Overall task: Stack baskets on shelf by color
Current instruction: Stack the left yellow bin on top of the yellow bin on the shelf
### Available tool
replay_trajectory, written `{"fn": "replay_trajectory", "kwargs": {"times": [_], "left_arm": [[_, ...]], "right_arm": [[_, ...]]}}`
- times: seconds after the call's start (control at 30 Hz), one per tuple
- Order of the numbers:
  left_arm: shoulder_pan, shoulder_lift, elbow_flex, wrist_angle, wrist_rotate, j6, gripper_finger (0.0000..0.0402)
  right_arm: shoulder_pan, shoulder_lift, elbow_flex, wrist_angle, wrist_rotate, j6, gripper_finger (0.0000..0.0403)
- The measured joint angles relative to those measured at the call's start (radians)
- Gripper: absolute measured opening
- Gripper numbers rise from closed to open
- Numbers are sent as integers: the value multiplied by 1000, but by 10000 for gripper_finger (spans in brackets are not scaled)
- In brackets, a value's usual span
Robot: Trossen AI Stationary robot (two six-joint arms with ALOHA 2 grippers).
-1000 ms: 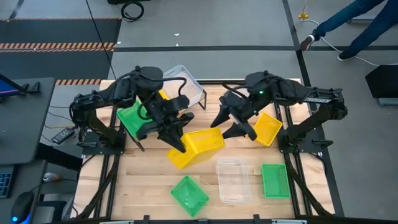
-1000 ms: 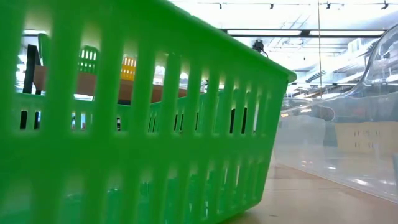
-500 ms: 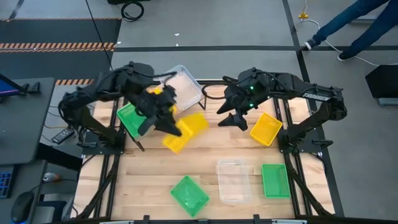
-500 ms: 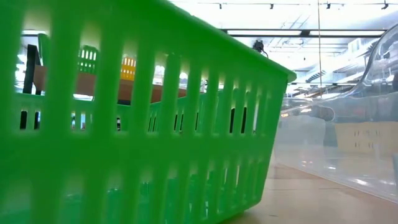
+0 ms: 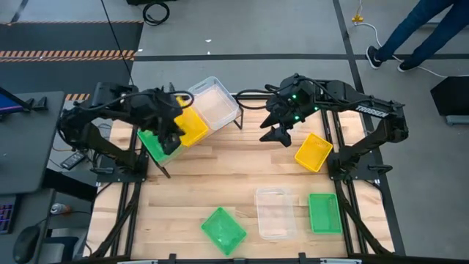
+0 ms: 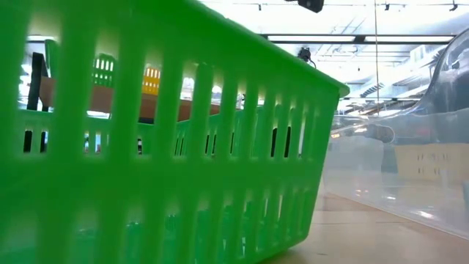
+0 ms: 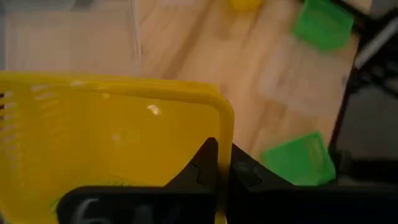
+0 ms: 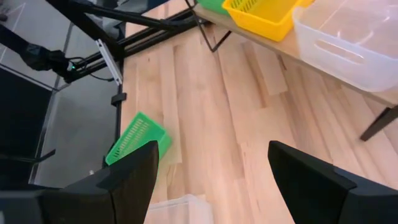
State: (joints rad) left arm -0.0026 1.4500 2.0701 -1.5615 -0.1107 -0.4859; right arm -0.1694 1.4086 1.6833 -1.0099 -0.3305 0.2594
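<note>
My left gripper [image 5: 174, 132] is shut on a yellow basket [image 5: 192, 126] over the slanted shelf [image 8: 273, 45], between a green basket [image 5: 152, 141] and a clear basket [image 5: 215, 104] that sit on the board. My right gripper [image 5: 278, 135] hangs open above the table, to the right of the shelf, touching nothing. A second yellow basket [image 5: 314, 152], a clear basket [image 5: 275, 213] and two green baskets [image 5: 324, 213] [image 5: 223, 229] lie flat on the tabletop. In the low view, the nearer green basket [image 6: 146, 147] fills most of the picture. My left gripper pinches the yellow basket by the rim of one side wall, near a rounded corner [image 7: 225, 124], one finger [image 7: 205, 163] inside the basket and the other [image 7: 246, 172] outside. In the right wrist view the basket [image 8: 261, 15] sits at the shelf board, open side up.
The shelf's black legs [image 8: 379, 124] stand on the table's far part. Bare slatted wood [image 5: 234, 169] lies between the shelf and the near baskets. The arms' frames flank the table. A person's legs [image 5: 425, 29] show on the floor beyond the far right corner.
My left gripper has carried the yellow basket down from above the middle of the table toward the far left, onto the shelf between the green and clear baskets, turning it about on the way. My right gripper has drawn back toward the far edge, away from that basket.
</note>
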Motion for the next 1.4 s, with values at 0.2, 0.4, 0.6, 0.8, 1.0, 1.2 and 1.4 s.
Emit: {"fn": "replay_trajectory", "kwargs": {"times": [0.2, 0.4, 0.6, 0.8, 1.0, 1.2, 1.4], "left_arm": [[37, 52, -4, -10, -81, -51, 6], [80, 146, -4, -9, -97, -47, 6], [125, 227, -5, -9, -107, -37, 6], [154, 244, -5, -9, -114, -18, 6], [157, 236, -5, -9, -104, 26, 6], [160, 179, -60, -9, -104, 27, 6], [163, 36, -224, -12, -96, -50, 6]], "right_arm": [[-10, 0, 0, -35, -3, -31, 307], [-12, 0, 0, -105, -3, -41, 307], [-12, 0, 0, -166, -3, -53, 307], [-12, 0, 0, -245, -2, -68, 307], [-12, 0, 0, -287, 30, -103, 307], [-12, 0, 0, -287, 79, -105, 307], [-27, 0, 0, -286, 82, -103, 307]]}}
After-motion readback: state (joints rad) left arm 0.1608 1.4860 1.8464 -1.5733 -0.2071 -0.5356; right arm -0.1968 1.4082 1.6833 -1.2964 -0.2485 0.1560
